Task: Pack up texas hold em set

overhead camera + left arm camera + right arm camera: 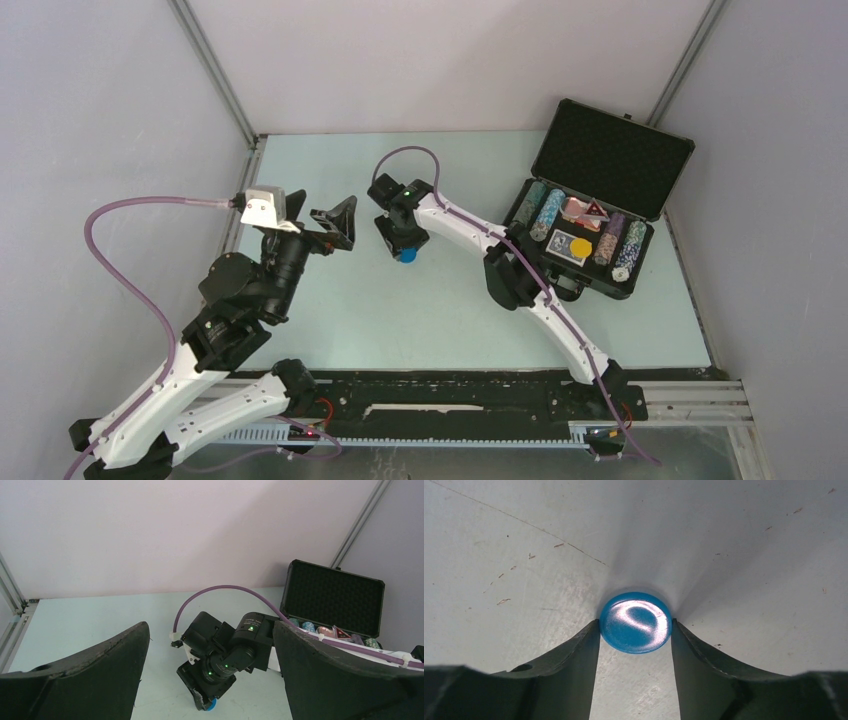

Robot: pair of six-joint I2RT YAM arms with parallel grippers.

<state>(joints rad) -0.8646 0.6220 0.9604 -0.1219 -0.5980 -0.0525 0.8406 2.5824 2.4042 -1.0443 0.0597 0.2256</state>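
Pinching the blue disc [636, 622] by its rim is your only real option. It looks small, light, hard and glossy, a domed plastic button lying flat on the pale, lightly scratched surface [499, 555], well left of the open foam-lined briefcase [600, 150]. The right pincer [636, 630] has its dark, curved fingers pressed against opposite edges of it. Expect it to squirt out if squeezed unevenly, so grip low and centred. Your left pincer [340, 222] hangs spread wide, holding nothing.
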